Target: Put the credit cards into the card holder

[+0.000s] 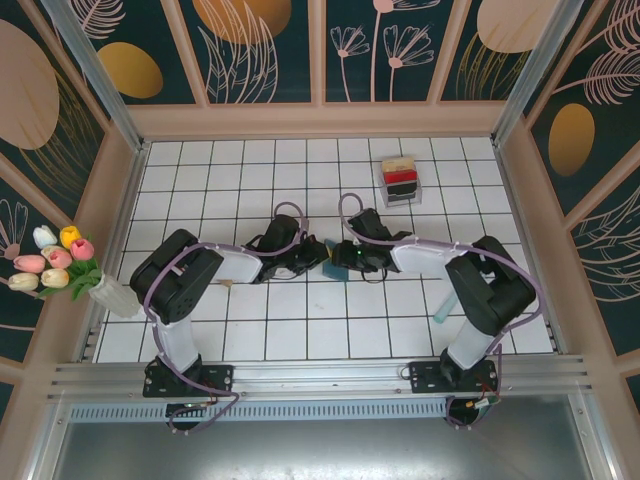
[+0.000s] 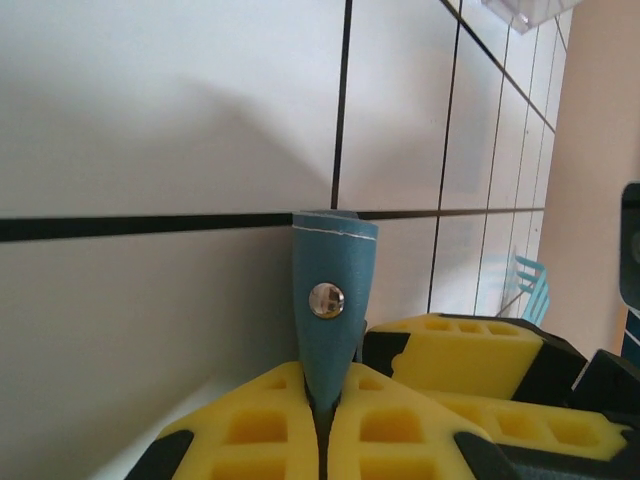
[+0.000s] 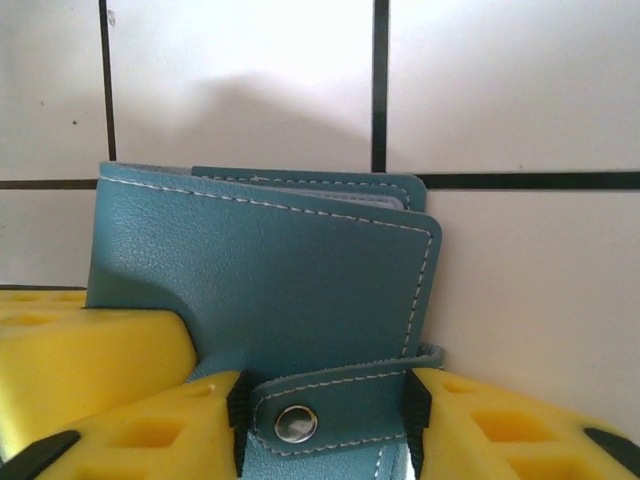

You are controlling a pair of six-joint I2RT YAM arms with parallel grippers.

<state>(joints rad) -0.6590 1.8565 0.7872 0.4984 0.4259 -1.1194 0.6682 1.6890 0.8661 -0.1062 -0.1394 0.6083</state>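
Observation:
The teal card holder point(image 1: 336, 268) hangs between both grippers at the middle of the tiled floor. My left gripper point(image 2: 322, 395) is shut on the folded teal side edge of the holder with a silver snap point(image 2: 327, 300). In the right wrist view the card holder point(image 3: 270, 280) shows its folded face, and its snap strap point(image 3: 330, 410) crosses my right gripper point(image 3: 322, 420), whose black pads are at both ends of the strap. The left gripper point(image 1: 322, 255) and right gripper point(image 1: 348, 258) nearly touch. The tan card point(image 1: 397, 164), red card point(image 1: 401, 177) and black card point(image 1: 402, 190) stand in a clear rack at the back.
The clear rack point(image 1: 400, 180) sits about two tiles behind the right gripper. A vase of tulips point(image 1: 60, 262) stands at the left wall. A small light-blue item point(image 1: 444, 302) lies beside the right arm. Walls enclose the floor on three sides.

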